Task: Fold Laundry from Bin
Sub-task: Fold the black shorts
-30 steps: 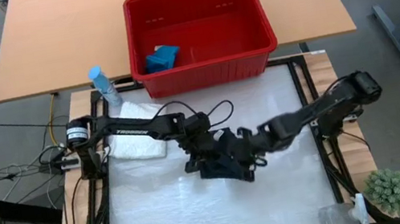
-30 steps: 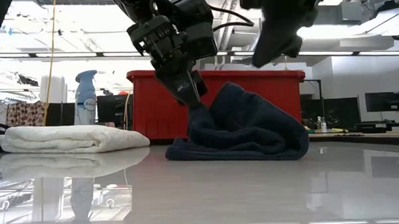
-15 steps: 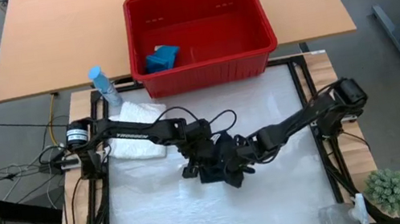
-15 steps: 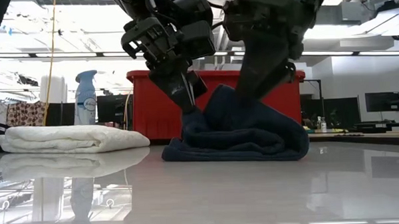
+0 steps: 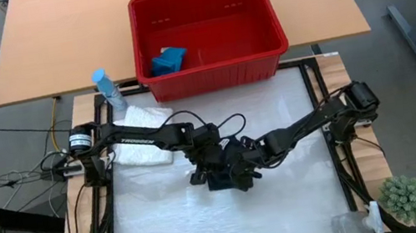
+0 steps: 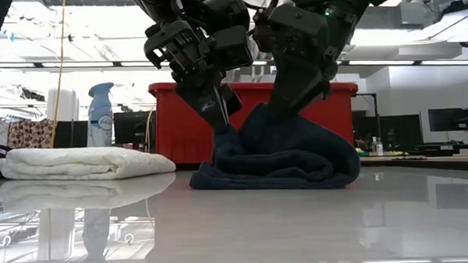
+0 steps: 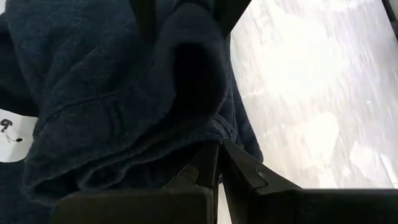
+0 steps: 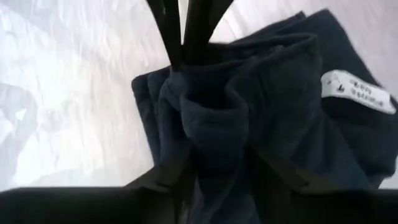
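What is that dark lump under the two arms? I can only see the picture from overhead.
Observer: It is a dark navy cloth. From table height it stands up as a bunched mound, not flat.
Operator: Are the hands holding it?
Observer: The left hand is shut and pinches the cloth's hem, as its own wrist camera shows.
Operator: And the other one?
Observer: The right hand is pushed down into a ridge of the cloth. That wrist camera also shows a white label sewn on the cloth.
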`<state>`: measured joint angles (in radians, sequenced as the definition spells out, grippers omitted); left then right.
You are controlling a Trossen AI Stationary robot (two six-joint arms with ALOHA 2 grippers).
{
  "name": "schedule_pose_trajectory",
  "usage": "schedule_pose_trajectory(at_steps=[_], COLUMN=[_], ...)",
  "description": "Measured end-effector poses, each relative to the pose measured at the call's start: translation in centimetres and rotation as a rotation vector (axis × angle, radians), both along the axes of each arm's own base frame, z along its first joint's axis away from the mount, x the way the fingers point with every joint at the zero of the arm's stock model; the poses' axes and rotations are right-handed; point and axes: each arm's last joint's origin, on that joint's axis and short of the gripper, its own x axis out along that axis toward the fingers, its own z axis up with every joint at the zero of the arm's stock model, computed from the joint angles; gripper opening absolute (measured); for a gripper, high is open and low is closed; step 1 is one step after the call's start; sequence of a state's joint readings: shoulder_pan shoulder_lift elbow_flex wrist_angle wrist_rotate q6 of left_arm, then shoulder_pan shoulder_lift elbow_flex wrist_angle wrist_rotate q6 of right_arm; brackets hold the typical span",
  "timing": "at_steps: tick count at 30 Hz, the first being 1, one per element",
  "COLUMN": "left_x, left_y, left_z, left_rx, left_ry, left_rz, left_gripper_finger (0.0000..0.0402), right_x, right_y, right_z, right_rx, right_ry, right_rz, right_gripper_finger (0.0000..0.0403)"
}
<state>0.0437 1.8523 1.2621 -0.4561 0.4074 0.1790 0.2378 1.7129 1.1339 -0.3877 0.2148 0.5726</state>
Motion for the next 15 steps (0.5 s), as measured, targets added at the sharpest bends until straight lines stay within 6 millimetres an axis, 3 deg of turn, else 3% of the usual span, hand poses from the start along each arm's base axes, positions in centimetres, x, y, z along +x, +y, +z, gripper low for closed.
schedule_pose_trajectory(at_steps=[3, 7, 15], left_x=[0.0, 0.0, -0.2], left_y=[0.0, 0.0, -0.9], left_z=[0.0, 0.0, 0.0], left_rx=[-0.007, -0.04, -0.122], left_ry=[0.008, 0.023, 0.064], left_rz=[0.017, 0.039, 0.037], left_gripper_finger=[0.0, 0.0, 0.0], right_x=[0.2, 0.4, 0.8], right_y=[-0.1, -0.6, -1.8], right_z=[0.1, 0.2, 0.3], right_rx=[-0.011, -0.019, -0.043], right_ry=[-0.016, -0.028, -0.049], right_rz=[0.017, 0.029, -0.008], right_gripper_finger=[0.0126, 0.0035, 0.0029])
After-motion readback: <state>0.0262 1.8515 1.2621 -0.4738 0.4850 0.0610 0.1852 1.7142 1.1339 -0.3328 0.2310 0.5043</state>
